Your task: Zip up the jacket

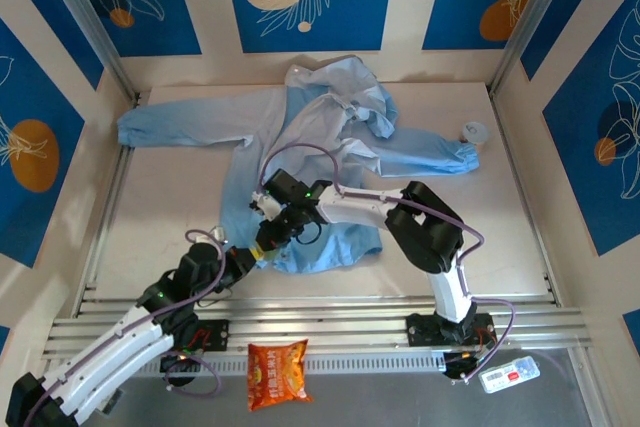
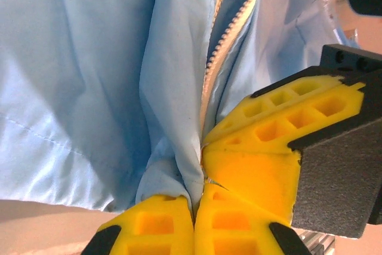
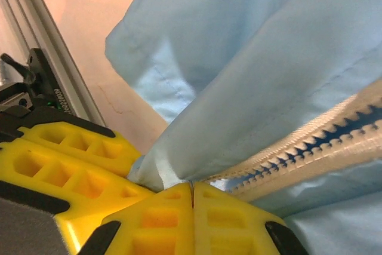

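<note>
Left gripper tight on near hem of jacket (image 1: 300, 137), right gripper shut right beside it, slider not made out, hood farthest, zipper (image 2: 213, 58) near-to-far.

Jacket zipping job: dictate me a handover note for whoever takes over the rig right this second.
Left gripper: shut on the jacket, at its near hem beside the zipper.
Right gripper: shut at the zipper's near end, right next to the left one.
The jacket lies spread on the table, sleeves out to both sides.
Done: the left gripper holds the bottom end of the front opening, the right one is closed right beside it.
Left: the zipper's two rows of teeth run apart, so it does not look zipped. The slider cannot be made out. Likely next: run the slider up.
</note>
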Motion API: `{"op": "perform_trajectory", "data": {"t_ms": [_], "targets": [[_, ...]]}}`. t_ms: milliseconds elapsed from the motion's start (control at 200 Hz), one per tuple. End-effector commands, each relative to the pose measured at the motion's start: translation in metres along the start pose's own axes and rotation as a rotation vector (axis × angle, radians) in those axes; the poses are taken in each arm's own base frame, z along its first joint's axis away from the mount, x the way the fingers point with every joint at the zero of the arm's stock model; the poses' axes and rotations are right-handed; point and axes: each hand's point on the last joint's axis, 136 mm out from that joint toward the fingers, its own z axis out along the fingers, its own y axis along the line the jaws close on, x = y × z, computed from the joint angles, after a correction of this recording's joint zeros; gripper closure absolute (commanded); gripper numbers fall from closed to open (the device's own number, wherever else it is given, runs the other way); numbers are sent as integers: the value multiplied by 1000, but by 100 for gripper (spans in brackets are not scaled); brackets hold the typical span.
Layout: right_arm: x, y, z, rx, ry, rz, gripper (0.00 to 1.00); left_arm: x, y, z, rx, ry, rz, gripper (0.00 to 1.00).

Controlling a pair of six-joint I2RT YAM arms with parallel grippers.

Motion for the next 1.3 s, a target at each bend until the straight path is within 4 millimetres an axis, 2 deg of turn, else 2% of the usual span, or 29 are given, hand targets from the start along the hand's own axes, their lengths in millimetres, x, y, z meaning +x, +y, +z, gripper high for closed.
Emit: {"op": "perform_trajectory", "data": {"t_ms": [0, 210, 385, 740, 1065, 1295], "targets": [[-14, -20, -9, 95, -100, -12, 100, 10, -14, -4, 35, 72, -7, 100], [-19, -32, -7, 134, -163, -25, 100, 11, -28, -3, 95, 89, -20, 100], [-35, -37, -15, 147, -217, -43, 100, 10, -31, -6, 102, 86, -13, 100], [-68, -44, -44, 155, -292, -67, 100, 7, -31, -16, 64, 80, 43, 100], [-104, -61, -77, 210, -367, -108, 100, 3, -42, -28, 53, 76, 112, 100], [-121, -74, -91, 227, -396, -124, 100, -1, -52, -38, 59, 67, 150, 100]]}}
